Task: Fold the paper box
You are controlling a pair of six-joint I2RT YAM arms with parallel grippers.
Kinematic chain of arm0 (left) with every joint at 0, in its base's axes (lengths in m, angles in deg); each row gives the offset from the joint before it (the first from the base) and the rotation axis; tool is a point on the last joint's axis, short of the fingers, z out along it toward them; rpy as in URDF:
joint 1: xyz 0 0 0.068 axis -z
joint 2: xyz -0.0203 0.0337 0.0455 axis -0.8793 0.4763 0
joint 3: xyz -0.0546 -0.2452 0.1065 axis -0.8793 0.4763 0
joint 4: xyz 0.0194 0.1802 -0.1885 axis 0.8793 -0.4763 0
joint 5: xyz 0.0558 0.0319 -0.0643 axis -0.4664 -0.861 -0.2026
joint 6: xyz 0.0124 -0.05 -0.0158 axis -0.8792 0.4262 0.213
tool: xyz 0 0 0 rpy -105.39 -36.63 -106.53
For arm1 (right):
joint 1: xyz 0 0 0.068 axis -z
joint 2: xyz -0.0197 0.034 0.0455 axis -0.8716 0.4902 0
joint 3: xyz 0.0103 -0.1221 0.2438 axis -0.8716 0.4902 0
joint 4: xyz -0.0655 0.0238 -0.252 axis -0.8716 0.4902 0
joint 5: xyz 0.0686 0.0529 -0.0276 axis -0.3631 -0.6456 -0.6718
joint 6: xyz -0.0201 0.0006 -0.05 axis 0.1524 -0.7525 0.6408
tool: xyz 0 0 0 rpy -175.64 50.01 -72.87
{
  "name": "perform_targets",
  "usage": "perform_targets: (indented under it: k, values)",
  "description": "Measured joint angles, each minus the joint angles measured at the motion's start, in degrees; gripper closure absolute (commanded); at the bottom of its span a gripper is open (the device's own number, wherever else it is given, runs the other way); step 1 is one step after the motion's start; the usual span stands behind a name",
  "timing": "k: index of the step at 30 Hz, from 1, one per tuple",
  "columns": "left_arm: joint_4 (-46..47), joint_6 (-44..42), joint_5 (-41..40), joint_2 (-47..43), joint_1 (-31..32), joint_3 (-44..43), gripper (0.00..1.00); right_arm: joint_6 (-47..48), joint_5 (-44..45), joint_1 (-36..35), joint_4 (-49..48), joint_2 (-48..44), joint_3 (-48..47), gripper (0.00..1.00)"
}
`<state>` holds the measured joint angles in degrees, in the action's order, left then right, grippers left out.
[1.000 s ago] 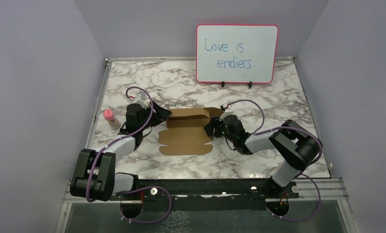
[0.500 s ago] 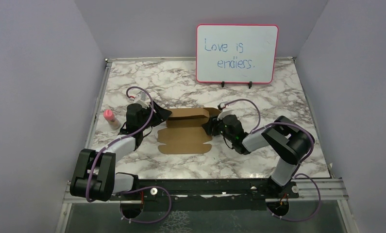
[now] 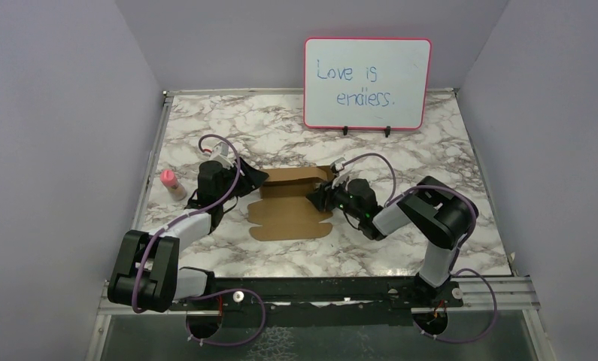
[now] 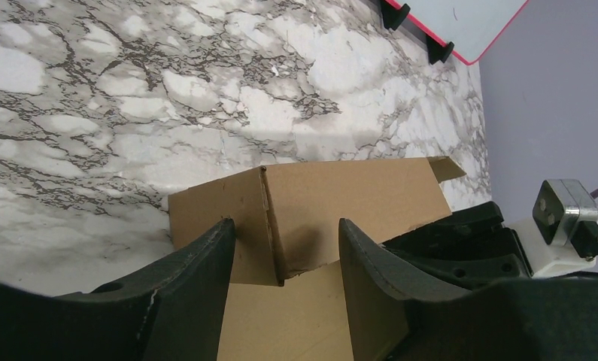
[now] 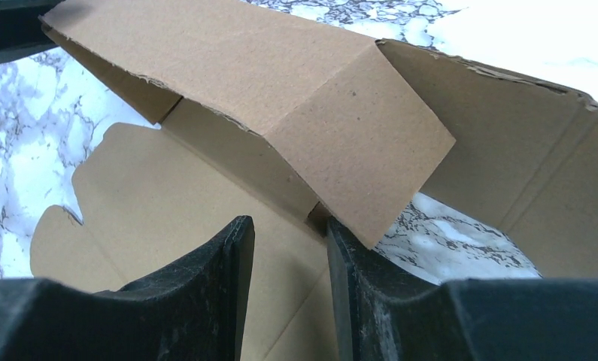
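Observation:
The paper box (image 3: pixel 289 207) is brown cardboard in the middle of the marble table. Its front panel lies flat and its rear wall (image 4: pixel 341 203) and end flaps stand raised. My left gripper (image 3: pixel 255 180) is at the box's left end. In the left wrist view this gripper (image 4: pixel 286 226) is open, with the folded rear-left corner standing between its fingers. My right gripper (image 3: pixel 320 198) is at the box's right end. It (image 5: pixel 286 226) hangs open over the flat panel (image 5: pixel 175 188), its right finger (image 5: pixel 348 256) right under the corner of a raised flap (image 5: pixel 356 150).
A pink-framed whiteboard (image 3: pixel 367 83) stands at the back of the table; its feet show in the left wrist view (image 4: pixel 461 22). A small pink-capped bottle (image 3: pixel 169 183) stands to the left of the left arm. Lilac walls close in both sides.
The right arm has pushed left, further in at the box's right end, and its jaws have narrowed. The left arm and the box have hardly moved.

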<state>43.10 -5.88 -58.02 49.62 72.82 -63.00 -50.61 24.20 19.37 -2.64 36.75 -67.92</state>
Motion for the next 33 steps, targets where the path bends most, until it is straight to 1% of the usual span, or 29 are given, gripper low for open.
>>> perform_targets:
  k: [5,8,12,15,17,20,26,30,33]
  values:
    - [0.0,0.0,-0.2,0.0,0.1,0.0,0.46,1.0,-1.3,0.0,-1.0,1.0,-0.1,0.54]
    - [0.0,0.0,-0.5,-0.1,0.1,0.1,0.46,2.1,-1.7,0.0,-0.7,0.7,-0.1,0.52]
    - [-0.2,-0.2,-1.0,-0.8,0.1,0.1,0.45,4.1,-2.8,0.0,2.5,-2.7,0.8,0.48]
    - [-1.1,-0.8,-1.5,-1.7,0.1,0.0,0.45,5.8,-3.6,0.0,6.0,-7.5,2.4,0.45]
    - [-2.1,-1.2,-2.1,-2.0,0.1,-0.2,0.44,7.1,-4.0,0.0,9.6,-11.5,3.3,0.43]
    - [-4.0,-2.0,-2.8,-2.1,0.1,-1.0,0.43,8.8,-4.1,0.0,15.6,-16.8,3.3,0.42]
    - [-6.5,-3.3,-4.6,-2.7,0.2,-2.1,0.43,11.8,-3.5,0.0,31.1,-27.9,3.0,0.42]
    - [-7.6,-4.2,-5.6,-3.3,0.2,-2.3,0.42,14.6,2.1,0.0,41.8,-33.7,-0.3,0.42]
    - [-9.1,-4.7,-6.2,-3.7,0.2,-2.8,0.42,17.3,7.4,0.0,47.3,-35.1,-4.5,0.42]
